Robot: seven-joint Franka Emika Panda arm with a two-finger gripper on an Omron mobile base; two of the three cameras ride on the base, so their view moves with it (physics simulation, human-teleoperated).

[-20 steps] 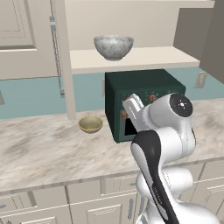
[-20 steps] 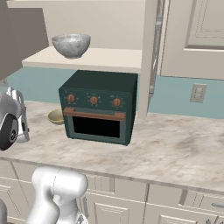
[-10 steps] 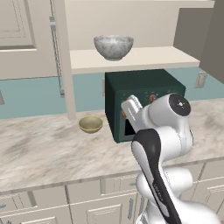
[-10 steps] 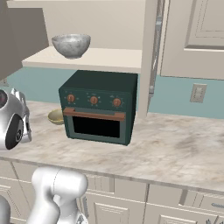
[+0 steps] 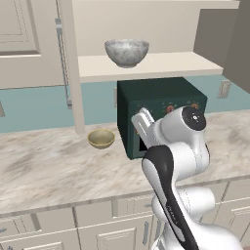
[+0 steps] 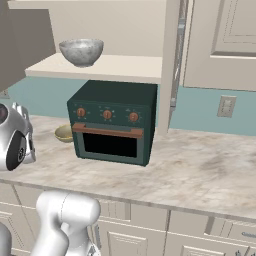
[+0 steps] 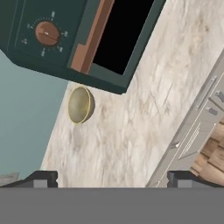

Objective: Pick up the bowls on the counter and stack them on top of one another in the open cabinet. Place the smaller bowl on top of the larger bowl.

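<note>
The arm rises from the base, bends at a high elbow and reaches forward and left. Its gripper (image 7: 111, 179) hangs in the air, holding nothing, with the jaws spread wide; the two dark fingertips (image 7: 43, 178) stand far apart.

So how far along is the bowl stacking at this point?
About halfway. Done: the larger grey marbled bowl already sits on the open cabinet's shelf. In hand: nothing; the tool is open and empty, looking across the counter toward the smaller tan bowl. Left: that bowl sits on the counter beside the green oven and has yet to be picked up and set inside the grey one.
</note>
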